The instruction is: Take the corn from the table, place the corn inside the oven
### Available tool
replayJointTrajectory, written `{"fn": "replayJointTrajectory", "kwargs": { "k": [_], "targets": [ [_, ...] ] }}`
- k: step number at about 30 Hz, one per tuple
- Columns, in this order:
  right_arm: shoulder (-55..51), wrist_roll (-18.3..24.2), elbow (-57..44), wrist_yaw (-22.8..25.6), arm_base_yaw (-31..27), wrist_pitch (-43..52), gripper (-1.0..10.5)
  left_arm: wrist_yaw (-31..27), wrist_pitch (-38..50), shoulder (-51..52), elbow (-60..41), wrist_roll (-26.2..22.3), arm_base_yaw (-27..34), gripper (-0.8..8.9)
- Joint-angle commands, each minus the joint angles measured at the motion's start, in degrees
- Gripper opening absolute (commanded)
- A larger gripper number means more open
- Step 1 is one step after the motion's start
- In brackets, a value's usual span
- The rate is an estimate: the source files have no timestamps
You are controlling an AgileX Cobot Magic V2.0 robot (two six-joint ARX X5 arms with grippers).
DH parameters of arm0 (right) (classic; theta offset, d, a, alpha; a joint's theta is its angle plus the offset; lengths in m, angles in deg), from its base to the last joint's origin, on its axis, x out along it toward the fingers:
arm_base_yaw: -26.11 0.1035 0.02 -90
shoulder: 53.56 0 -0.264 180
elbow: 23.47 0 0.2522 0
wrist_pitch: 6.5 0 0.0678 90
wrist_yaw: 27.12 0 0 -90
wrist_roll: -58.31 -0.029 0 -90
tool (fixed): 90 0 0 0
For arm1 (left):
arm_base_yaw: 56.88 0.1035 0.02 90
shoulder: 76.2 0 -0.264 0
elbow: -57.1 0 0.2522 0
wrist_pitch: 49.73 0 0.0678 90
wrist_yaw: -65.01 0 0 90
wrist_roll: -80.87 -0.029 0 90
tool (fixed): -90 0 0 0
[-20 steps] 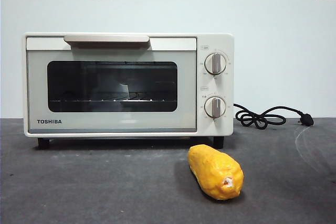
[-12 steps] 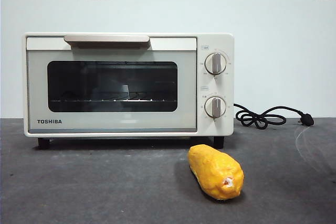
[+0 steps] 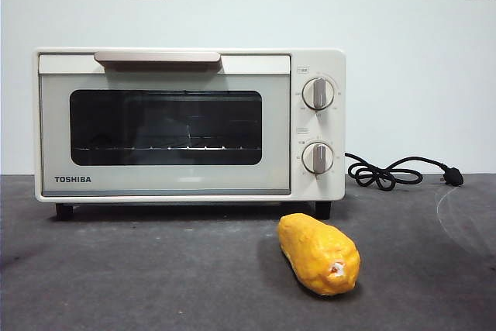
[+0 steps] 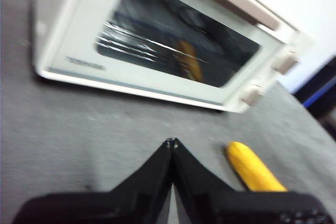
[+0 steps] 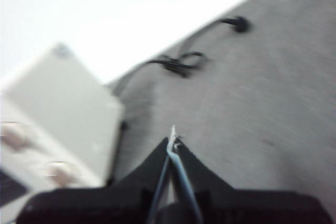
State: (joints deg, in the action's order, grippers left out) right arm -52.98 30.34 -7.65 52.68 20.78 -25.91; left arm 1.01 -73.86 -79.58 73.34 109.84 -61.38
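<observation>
The yellow-orange corn (image 3: 318,253) lies on the dark grey table (image 3: 155,269) in front of the oven's right end, its pale stub toward the camera. The cream-white oven (image 3: 190,124) stands behind it with its glass door closed. In the left wrist view the corn (image 4: 253,167) lies to one side of my left gripper (image 4: 171,142), which is shut and empty above the table, facing the oven (image 4: 173,45). My right gripper (image 5: 173,139) is shut and empty too, hanging above bare table beside the oven's knob end (image 5: 58,124). Neither gripper shows in the front view.
The oven's black cord (image 3: 395,172) lies coiled on the table to the right of the oven, with its plug at the far right; the cord (image 5: 181,61) also shows in the right wrist view. Two wall sockets sit on the white wall behind.
The corn and oven have not moved. A pale reflection in the oven's glass door has gone.
</observation>
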Motion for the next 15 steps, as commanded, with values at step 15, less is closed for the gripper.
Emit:
{"fn": "replayJointTrajectory", "kwargs": {
  "k": [15],
  "targets": [
    [17.22,1.03,21.09,-25.18,0.13,1.84,0.0,10.49,-16.39,-26.99,33.05,-11.43,-0.37,-0.05]
  ]
}}
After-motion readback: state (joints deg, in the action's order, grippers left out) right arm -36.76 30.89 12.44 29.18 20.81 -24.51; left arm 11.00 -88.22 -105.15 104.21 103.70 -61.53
